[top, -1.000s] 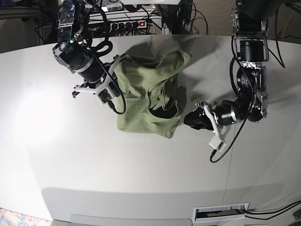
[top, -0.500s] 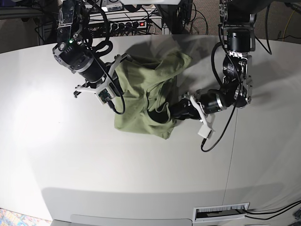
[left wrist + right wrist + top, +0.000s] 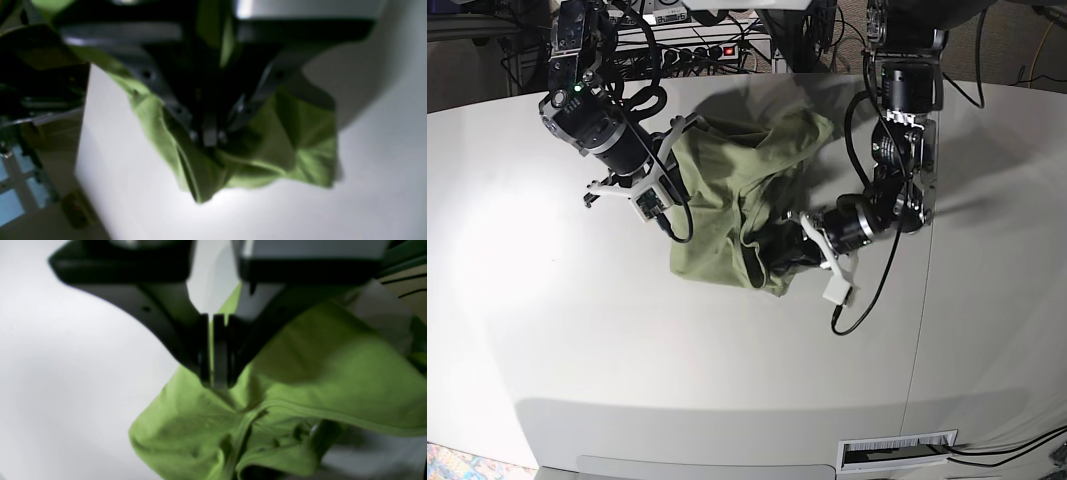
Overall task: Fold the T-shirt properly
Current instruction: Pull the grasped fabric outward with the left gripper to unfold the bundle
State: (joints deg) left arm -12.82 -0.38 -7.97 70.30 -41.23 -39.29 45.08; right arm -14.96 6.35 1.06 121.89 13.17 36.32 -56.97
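Observation:
The olive-green T-shirt (image 3: 727, 200) lies crumpled in a heap at the middle of the white table (image 3: 577, 340). My left gripper (image 3: 785, 255) is buried in the heap's lower right corner. The left wrist view shows this left gripper (image 3: 208, 136) shut, with a bunch of T-shirt (image 3: 287, 146) fabric pinched at its tips and hanging below. My right gripper (image 3: 670, 170) sits at the shirt's upper left edge. In the right wrist view the right gripper (image 3: 215, 381) is shut on a fold of the T-shirt (image 3: 300, 373), beside a hemmed edge.
Cables and a power strip (image 3: 697, 50) crowd the table's far edge behind the shirt. A loose cable (image 3: 877, 290) loops from the left arm down to its gripper. A white vent panel (image 3: 897, 452) sits below the near edge.
My left arm has swung leftward from beside the shirt into its lower right corner and shut its jaws on the fabric. The right arm has stayed put.

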